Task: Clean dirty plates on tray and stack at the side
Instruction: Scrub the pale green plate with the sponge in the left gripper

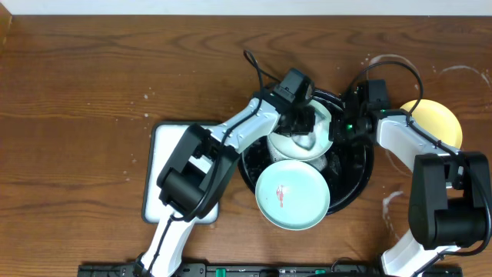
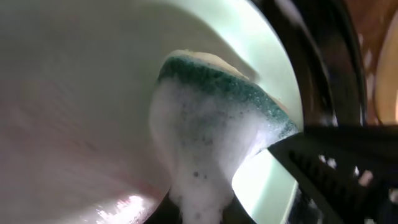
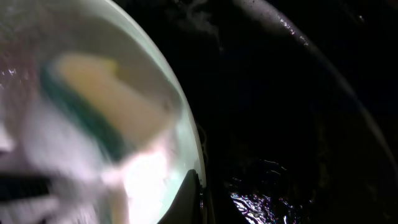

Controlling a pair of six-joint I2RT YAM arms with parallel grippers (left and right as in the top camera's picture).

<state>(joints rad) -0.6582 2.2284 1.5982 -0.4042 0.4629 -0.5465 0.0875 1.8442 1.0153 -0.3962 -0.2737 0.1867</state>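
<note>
The black tray (image 1: pixel 355 178) holds two mint plates. The front plate (image 1: pixel 292 195) lies flat and has a red smear. The back plate (image 1: pixel 286 146) is tilted up. My left gripper (image 1: pixel 305 128) is shut on a foamy green sponge (image 2: pixel 217 106) and presses it against this plate's face (image 2: pixel 81 93). My right gripper (image 1: pixel 338 129) is shut on the same plate's right rim (image 3: pixel 181 124), with one dark finger (image 3: pixel 189 199) over the edge. The yellow plate (image 1: pixel 440 123) lies on the table, right of the tray.
A white rectangular tray (image 1: pixel 165 165) lies left of the black tray, partly under my left arm. Wet black tray floor (image 3: pixel 298 124) lies beside the held plate. White suds marks (image 1: pixel 392 198) dot the wooden table at the right.
</note>
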